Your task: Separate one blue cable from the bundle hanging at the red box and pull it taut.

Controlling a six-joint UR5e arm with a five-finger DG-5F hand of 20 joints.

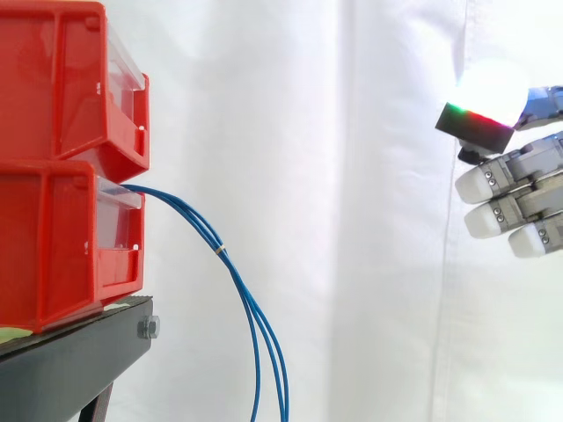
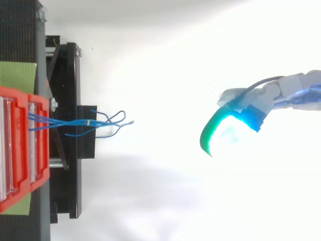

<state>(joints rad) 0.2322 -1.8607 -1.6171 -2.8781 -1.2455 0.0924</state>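
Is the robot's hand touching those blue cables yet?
Apart. The side view shows the hand at the right edge and the blue cables hanging by the red bins, with bare white curtain between them.

The red bins are glossy plastic with clear fronts. The blue cables have smooth sheathing. The black stand looks like matt metal, and the white curtain is soft, creased cloth.

Lighting: bright, even, across white curtain. Glare: uppermost pad of my hand burns out white, side view; cyan-green bloom washes the top view. Shadow: faint grey patch beside black stand, from above.
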